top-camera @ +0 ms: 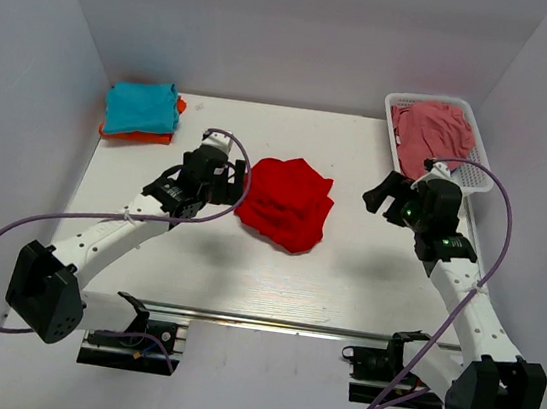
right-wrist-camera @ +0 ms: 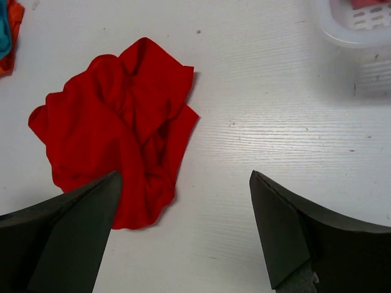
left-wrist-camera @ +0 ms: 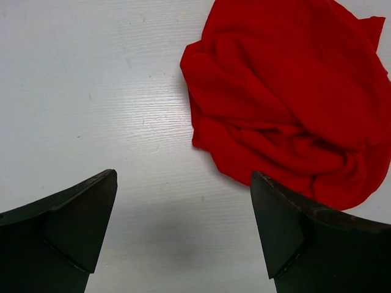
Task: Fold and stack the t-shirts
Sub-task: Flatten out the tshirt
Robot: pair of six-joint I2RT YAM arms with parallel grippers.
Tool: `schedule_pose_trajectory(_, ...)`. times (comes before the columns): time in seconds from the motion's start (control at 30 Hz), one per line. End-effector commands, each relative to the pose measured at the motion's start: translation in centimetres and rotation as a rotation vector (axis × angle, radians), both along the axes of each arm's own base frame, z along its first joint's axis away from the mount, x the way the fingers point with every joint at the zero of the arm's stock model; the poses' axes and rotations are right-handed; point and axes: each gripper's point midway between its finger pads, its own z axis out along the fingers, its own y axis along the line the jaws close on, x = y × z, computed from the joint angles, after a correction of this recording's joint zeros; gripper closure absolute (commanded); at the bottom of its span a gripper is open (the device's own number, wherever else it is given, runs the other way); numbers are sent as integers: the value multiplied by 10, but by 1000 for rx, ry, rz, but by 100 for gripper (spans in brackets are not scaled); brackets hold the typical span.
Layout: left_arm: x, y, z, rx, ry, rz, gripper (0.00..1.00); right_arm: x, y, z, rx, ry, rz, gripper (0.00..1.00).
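A bright red t-shirt lies crumpled in a heap at the middle of the white table; it also shows in the left wrist view and the right wrist view. My left gripper is open and empty just left of the heap, above bare table. My right gripper is open and empty to the right of the heap, its jaws wide over bare table. A folded teal t-shirt lies on a folded orange one at the back left.
A white basket at the back right holds a crumpled pink garment; its corner shows in the right wrist view. Grey walls close the table on three sides.
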Motion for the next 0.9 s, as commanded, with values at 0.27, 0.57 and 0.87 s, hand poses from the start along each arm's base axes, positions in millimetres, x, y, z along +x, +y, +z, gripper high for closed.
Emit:
schedule_pose_trajectory(0.27, 16, -33, 7, -92, -21, -99, 0, 1, 28, 17, 25, -115, 197, 10)
schedule_pose_trajectory(0.57, 40, -51, -17, -83, 14, -111, 0, 3, 57, -2, -17, -89, 422, 10)
schedule_pose_trajectory(0.87, 63, -59, -32, -67, 19, -100, 0, 23, 91, -18, -64, -45, 553, 10)
